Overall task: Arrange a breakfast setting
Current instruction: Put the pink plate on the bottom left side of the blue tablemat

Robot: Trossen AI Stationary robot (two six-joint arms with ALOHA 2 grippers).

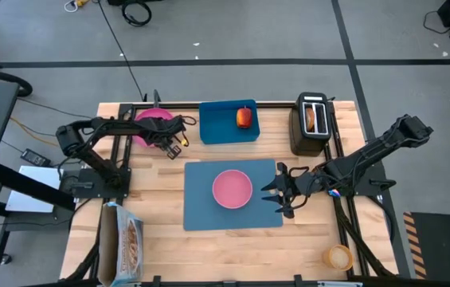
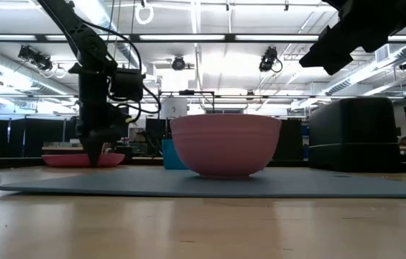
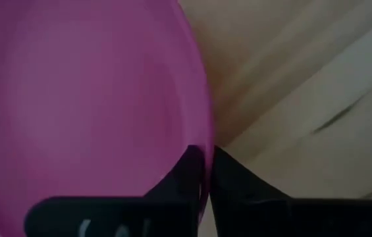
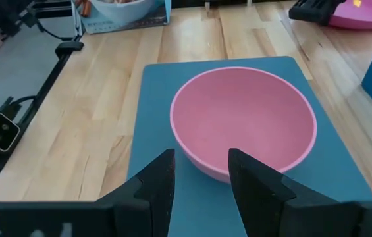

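Wooden table (image 1: 161, 239): left gripper (image 3: 207, 172) seemingly pinches pink plate (image 3: 74, 99) rim; right gripper (image 4: 201, 172) open.

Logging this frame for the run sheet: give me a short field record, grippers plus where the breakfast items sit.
left gripper: shut on the rim of the pink round plate, at the table's far left
right gripper: open, empty, beside the pink bowl
pink bowl: upright on the large slate-blue rectangular mat
red apple: on the smaller bright blue tray
toast slice: in the black toaster
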